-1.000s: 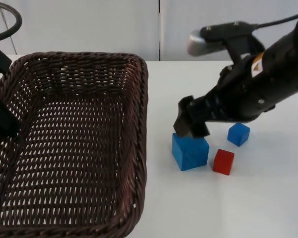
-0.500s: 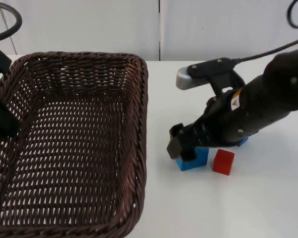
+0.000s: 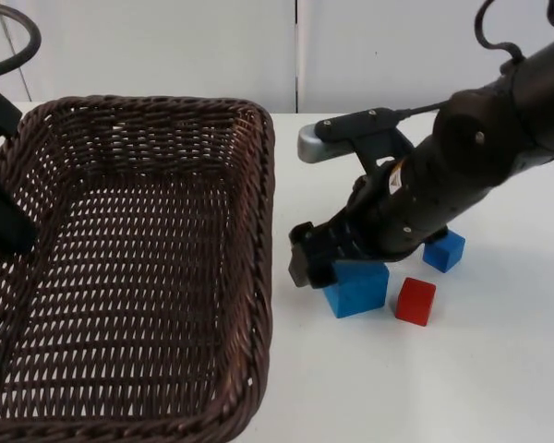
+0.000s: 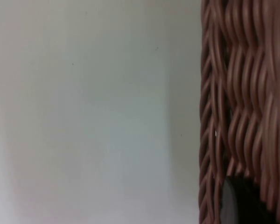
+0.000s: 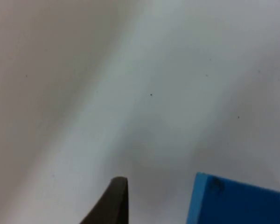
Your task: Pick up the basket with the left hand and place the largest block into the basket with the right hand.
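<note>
Basket [image 3: 138,268]: table left, wall gripped by left gripper [image 4: 238,200].
Right gripper [image 3: 316,263]: fingers apart, down around large blue block [image 3: 358,288], near basket.
Writing: none readable.

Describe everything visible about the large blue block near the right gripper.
The large blue cube-shaped block has a matte, smudged surface, sharp edges and flat faces. It sits flat on the white table top, turned slightly askew, between the dark brown woven wicker basket and the small red block, apart from both. The right gripper is low over its basket-side top edge and hides part of its top; whether the fingers touch it cannot be told. The right wrist view shows one corner of it beside a black fingertip.
</note>
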Action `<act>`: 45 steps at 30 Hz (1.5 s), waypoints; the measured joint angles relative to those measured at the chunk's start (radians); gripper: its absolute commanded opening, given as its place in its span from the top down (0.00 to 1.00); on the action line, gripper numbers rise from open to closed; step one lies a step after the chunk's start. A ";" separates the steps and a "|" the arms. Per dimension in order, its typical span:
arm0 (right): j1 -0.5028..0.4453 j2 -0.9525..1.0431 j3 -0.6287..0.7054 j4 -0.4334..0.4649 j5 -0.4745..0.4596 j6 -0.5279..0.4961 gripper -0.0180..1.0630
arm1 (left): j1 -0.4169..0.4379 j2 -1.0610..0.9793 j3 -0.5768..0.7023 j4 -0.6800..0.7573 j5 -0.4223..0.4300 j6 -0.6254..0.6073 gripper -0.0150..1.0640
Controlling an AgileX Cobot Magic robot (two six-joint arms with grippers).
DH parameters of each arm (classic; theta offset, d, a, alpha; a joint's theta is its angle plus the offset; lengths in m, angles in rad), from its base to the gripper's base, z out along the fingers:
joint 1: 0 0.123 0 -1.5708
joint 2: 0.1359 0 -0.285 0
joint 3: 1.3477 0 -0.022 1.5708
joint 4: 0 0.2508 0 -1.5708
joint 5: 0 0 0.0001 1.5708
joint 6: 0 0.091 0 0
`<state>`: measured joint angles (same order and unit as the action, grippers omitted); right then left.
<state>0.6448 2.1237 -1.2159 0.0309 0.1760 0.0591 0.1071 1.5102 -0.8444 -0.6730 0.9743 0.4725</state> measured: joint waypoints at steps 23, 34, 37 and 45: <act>0.000 0.006 -0.006 0.000 0.042 0.007 0.24 | 0.000 0.000 0.000 0.002 -0.002 0.000 0.99; 0.000 0.006 -0.006 0.000 0.044 0.011 0.38 | 0.000 0.000 0.000 0.002 -0.002 0.000 0.99; 0.000 0.006 -0.006 0.000 0.044 0.011 0.51 | 0.000 0.000 0.000 0.002 -0.002 0.000 0.99; 0.000 0.006 -0.006 0.000 0.044 0.011 0.70 | 0.000 0.000 0.000 0.004 -0.002 0.000 0.99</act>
<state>0.6448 2.1295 -1.2220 0.0309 0.2196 0.0702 0.1071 1.5102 -0.8444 -0.6692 0.9718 0.4725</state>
